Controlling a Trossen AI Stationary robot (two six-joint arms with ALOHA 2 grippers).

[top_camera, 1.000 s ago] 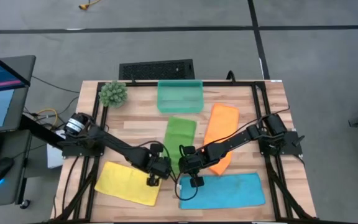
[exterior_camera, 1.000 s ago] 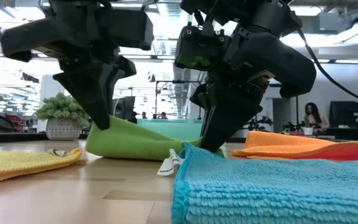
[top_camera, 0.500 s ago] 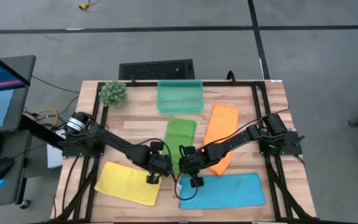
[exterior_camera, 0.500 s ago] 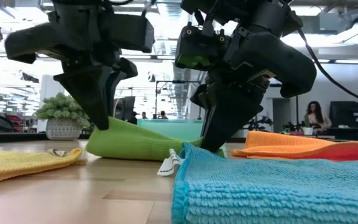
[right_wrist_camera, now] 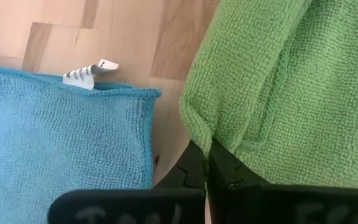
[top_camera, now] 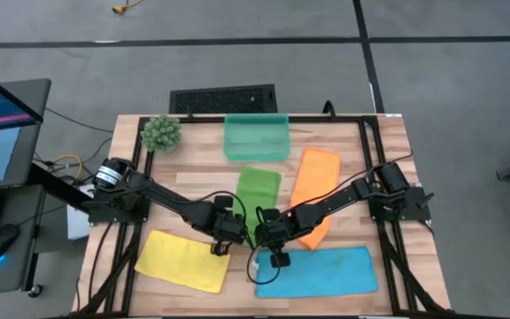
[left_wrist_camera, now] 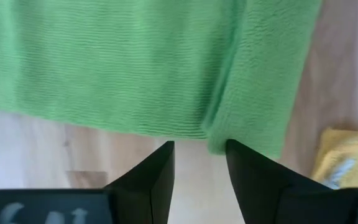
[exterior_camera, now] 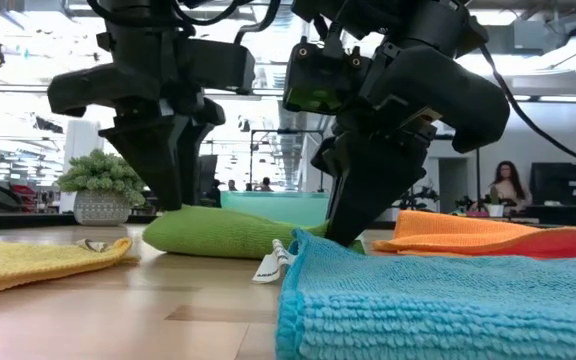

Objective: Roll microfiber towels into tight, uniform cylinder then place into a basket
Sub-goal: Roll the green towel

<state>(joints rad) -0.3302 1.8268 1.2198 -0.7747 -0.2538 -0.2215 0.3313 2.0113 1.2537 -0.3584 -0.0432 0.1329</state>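
The green towel [top_camera: 258, 190] lies on the table's middle, with its near edge doubled over [left_wrist_camera: 253, 81]. My left gripper [left_wrist_camera: 199, 152] stands open over the towel's near-left corner [exterior_camera: 168, 228], pointing steeply down. My right gripper [right_wrist_camera: 207, 163] is shut at the near-right corner and is also seen in the low view [exterior_camera: 344, 236]. The blue towel [top_camera: 319, 270], the yellow towel [top_camera: 182, 260] and the orange towel [top_camera: 313, 190] lie flat on the table. The basket [top_camera: 256, 138] stands at the far middle. My left gripper's open fingertips [left_wrist_camera: 164, 152] stand right at the green towel's near edge; whether they touch it, I cannot tell. My right gripper pinches the green towel's near-right edge [right_wrist_camera: 199, 134] between its two shut fingers, coming steeply from above. The cloth bunches into a fold at the fingers and the rest lies on the table.
The blue towel's far-left corner with its white label [right_wrist_camera: 91, 73] lies just beside my right gripper. A spiky green plant ball [top_camera: 161, 133] sits at the far left. A black frame [top_camera: 366, 151] runs round the table.
My left gripper has opened and let go of the green towel's near-left corner, shifting a little toward the table's right. That corner, held raised a second ago, has sunk back onto the towel. My right gripper has kept still.
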